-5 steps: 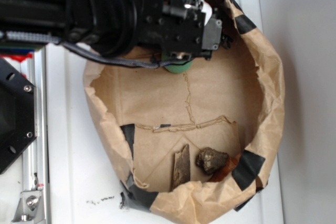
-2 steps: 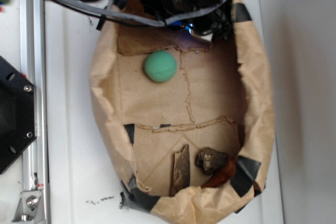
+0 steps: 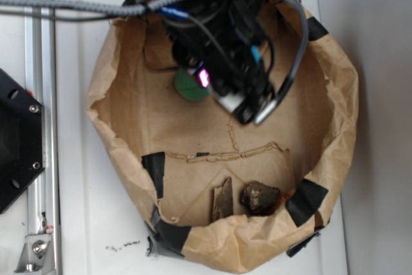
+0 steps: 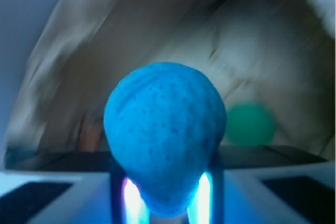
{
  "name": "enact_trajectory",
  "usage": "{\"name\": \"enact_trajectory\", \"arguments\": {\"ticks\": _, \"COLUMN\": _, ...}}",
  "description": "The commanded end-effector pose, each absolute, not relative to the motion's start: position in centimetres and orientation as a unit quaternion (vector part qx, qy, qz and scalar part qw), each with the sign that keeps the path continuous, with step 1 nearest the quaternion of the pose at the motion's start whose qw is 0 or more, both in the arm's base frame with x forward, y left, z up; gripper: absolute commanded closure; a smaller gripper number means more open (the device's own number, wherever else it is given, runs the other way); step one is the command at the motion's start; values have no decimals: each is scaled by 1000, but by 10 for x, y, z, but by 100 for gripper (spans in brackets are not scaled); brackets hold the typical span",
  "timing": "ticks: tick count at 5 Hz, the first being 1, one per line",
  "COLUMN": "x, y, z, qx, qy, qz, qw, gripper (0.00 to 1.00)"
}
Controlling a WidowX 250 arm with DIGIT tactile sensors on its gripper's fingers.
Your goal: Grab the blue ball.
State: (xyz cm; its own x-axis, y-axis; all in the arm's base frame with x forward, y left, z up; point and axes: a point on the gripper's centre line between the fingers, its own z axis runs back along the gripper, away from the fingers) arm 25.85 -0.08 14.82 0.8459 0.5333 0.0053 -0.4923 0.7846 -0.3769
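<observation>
A white table (image 3: 77,159) holds a big brown paper bag (image 3: 335,114), rolled down so it sits open like a bowl, with black tape patches on its rim. No words or labels can be read anywhere. The black robot arm (image 3: 212,24) reaches in from the top of the outside view, with a gray cable looping round it, and it hides much of the bag's upper floor.

The gripper (image 4: 167,195) is closed tight on the blue ball (image 4: 164,142). In the wrist view the ball fills the middle, squeezed between the 2 fingers (its bottom looks pinched narrow), and bright light glows on each side of it. In the outside view the arm hides the ball.

The green ball (image 3: 188,87) lies on the bag's floor, just beside the arm and partly under it. In the wrist view it sits behind and to the right of the blue ball, apart from it.

Near the bag's lower rim lie a flat piece of bark (image 3: 223,199) and a brown lump (image 3: 259,196), close together.
</observation>
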Motion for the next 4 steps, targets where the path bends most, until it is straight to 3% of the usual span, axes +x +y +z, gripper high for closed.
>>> {"name": "enact_trajectory", "arguments": {"ticks": 1, "x": 233, "y": 1, "z": 171, "qx": -96, "qy": -78, "qz": 195, "qw": 973, "gripper": 100}}
{"name": "enact_trajectory", "arguments": {"ticks": 2, "x": 241, "y": 15, "z": 161, "qx": -67, "qy": -86, "qz": 216, "qw": 970, "gripper": 100}}
{"name": "enact_trajectory", "arguments": {"ticks": 4, "x": 245, "y": 16, "z": 163, "qx": -66, "qy": -91, "qz": 209, "qw": 971, "gripper": 100}}
